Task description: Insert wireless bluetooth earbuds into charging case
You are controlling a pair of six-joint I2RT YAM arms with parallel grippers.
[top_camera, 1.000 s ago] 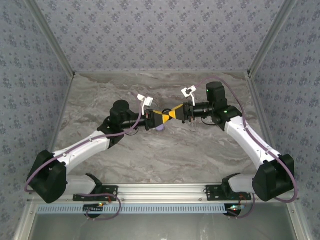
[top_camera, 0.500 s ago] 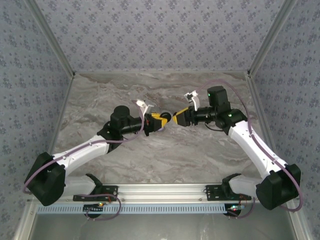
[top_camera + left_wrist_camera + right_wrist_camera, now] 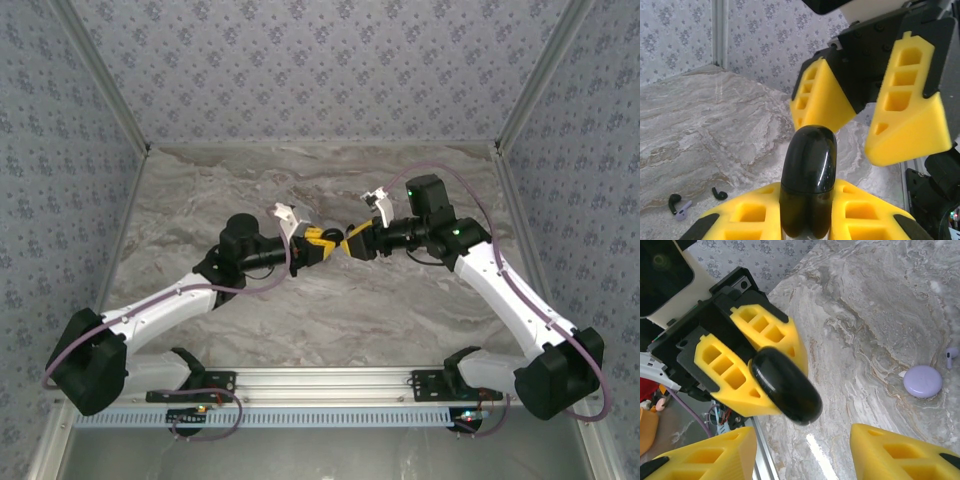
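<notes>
one charging case [image 3: 807,175] in left jaws, pointing toward right jaws

The left gripper [image 3: 807,202] clamps the charging case [image 3: 808,162]; the right gripper [image 3: 860,122] hangs beyond it, jaws apart; two earbuds [image 3: 674,201] lie on the worktop [image 3: 715,125].

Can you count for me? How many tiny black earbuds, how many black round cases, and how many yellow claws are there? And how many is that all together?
Tiny black curved earbuds: 2
Small black round charging case: 1
Yellow claws: 2, the left claw and the right claw
Total: 5
</notes>
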